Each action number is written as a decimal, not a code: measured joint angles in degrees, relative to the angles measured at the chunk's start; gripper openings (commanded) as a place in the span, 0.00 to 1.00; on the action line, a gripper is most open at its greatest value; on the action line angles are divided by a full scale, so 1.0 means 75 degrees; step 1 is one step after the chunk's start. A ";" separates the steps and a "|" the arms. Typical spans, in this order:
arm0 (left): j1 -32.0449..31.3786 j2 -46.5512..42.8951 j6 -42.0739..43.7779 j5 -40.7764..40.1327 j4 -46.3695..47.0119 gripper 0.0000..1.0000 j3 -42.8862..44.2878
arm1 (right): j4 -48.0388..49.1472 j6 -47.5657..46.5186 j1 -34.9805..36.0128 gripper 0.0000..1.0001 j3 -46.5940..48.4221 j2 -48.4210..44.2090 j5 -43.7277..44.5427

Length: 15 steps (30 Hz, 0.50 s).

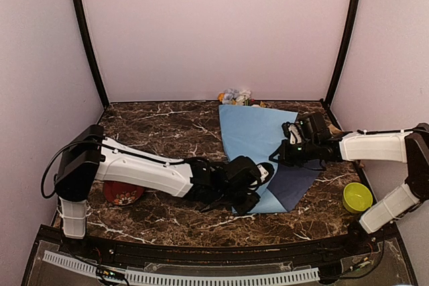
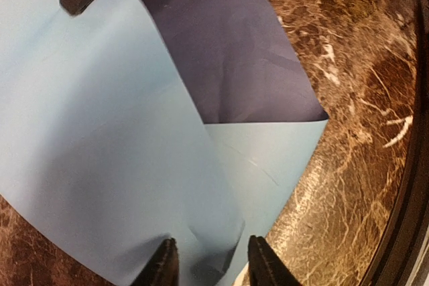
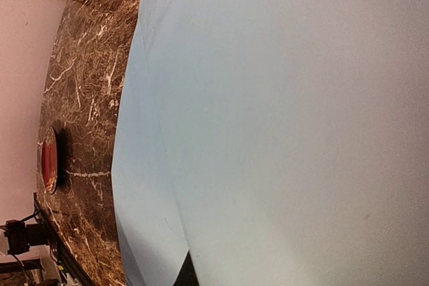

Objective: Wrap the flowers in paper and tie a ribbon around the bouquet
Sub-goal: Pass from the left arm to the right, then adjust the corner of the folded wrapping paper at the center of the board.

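Pale pink walls (image 1: pixel 214 31), brown marble table (image 1: pixel 167 125)

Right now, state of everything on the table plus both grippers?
paper: folded over, light blue up, navy flap exposed near right.
flowers: heads poke past the paper's far edge, stems hidden.
left gripper: open, fingers astride the paper's near edge.
right gripper: shut at the paper's right edge; grip unclear.
red dish: upright, partly under the left arm.
yellow-green bowl: upright, looks empty.
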 measured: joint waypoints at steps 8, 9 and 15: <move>-0.0064 -0.1690 0.0956 0.0775 0.1320 0.36 -0.1600 | -0.0058 -0.0440 -0.0134 0.00 0.0181 0.0504 -0.0003; -0.0070 -0.1915 0.1067 0.0790 0.1550 0.31 -0.1760 | -0.0067 -0.0481 -0.0134 0.00 0.0219 0.0577 -0.0017; -0.0070 -0.2104 0.1603 -0.0189 0.2157 0.15 -0.1947 | -0.0140 -0.0624 -0.0143 0.00 0.0350 0.0810 -0.0076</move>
